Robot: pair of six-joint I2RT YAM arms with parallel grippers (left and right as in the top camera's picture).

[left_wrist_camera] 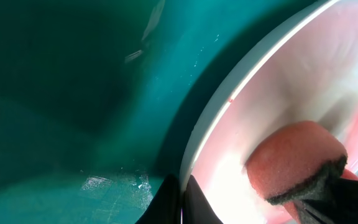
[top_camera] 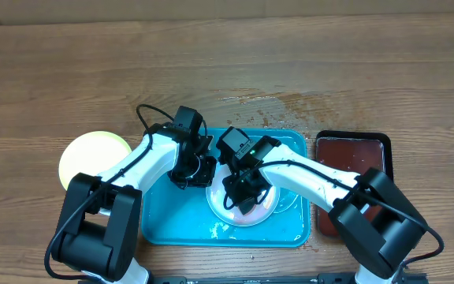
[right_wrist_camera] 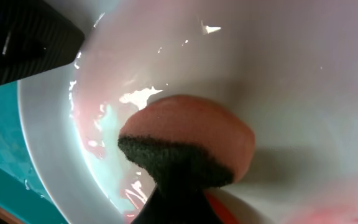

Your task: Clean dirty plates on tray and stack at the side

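Holding: my right gripper is clamped on a sponge, fingertips hidden under its dark scouring pad.
Left side: my left gripper, mostly cut off, pinches the white plate by its rim.
Plate: round, glossy, pink-smeared, face up in the turquoise tray.
Far: yellow-green plate on the wooden table.

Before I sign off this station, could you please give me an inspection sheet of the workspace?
Surface: wooden table, wet splashes behind the turquoise tray.
Job's things: white plate, pink-smeared, on that tray; yellow-green plate on the table, left of it.
Clutter: black tray of reddish-brown liquid at the right.
Grippers: left gripper shut on the white plate's rim; right gripper shut on a sponge touching that plate.
Cables: black cable loops out beside the left gripper.
Surroundings: nothing seen.
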